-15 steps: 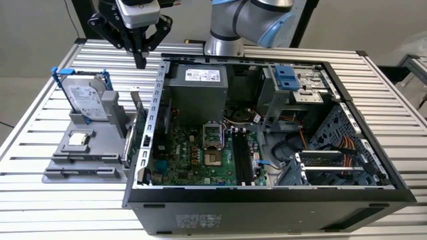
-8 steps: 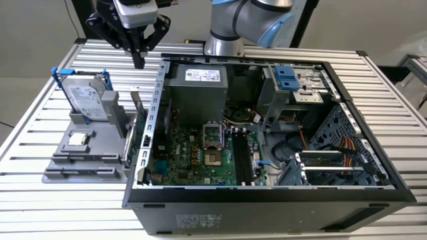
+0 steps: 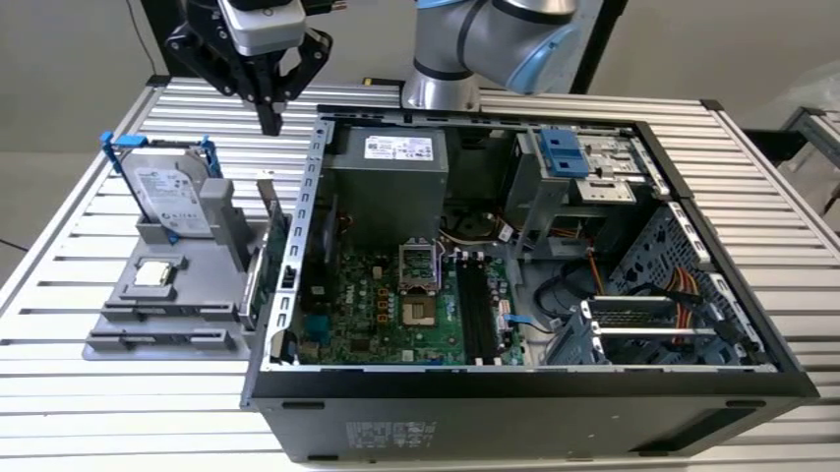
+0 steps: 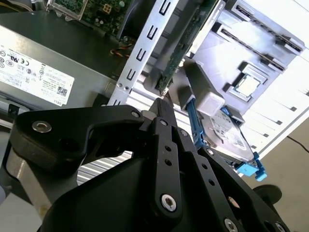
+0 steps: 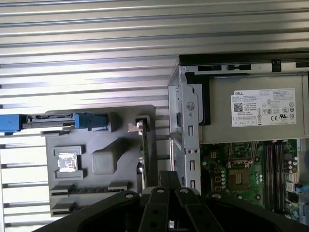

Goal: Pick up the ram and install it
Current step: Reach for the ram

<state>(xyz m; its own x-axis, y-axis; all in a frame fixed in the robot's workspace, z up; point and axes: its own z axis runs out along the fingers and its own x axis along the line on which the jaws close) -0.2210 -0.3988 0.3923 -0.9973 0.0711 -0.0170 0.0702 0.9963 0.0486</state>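
Note:
The ram (image 3: 263,246) is in the long low slots at the near end of the grey holder (image 3: 171,305), and a green expansion card stands on its edge close to the open computer case's side wall. The card appears edge-on in the first wrist view (image 5: 144,150) and as a green strip in the second wrist view (image 4: 183,46). My black gripper (image 3: 271,120) hangs above the far end of the holder, over the card's far end and apart from it. The fingers (image 5: 169,180) are pressed together with nothing between them, and their tip (image 4: 161,108) points toward the card's bracket end.
The open computer case (image 3: 525,372) fills the exterior view's right, with the dark memory slots (image 3: 475,305) on its motherboard and the power supply (image 3: 388,172) at the back. On the holder stand a silver hard drive (image 3: 171,192) in a blue frame and a square processor chip (image 3: 155,273).

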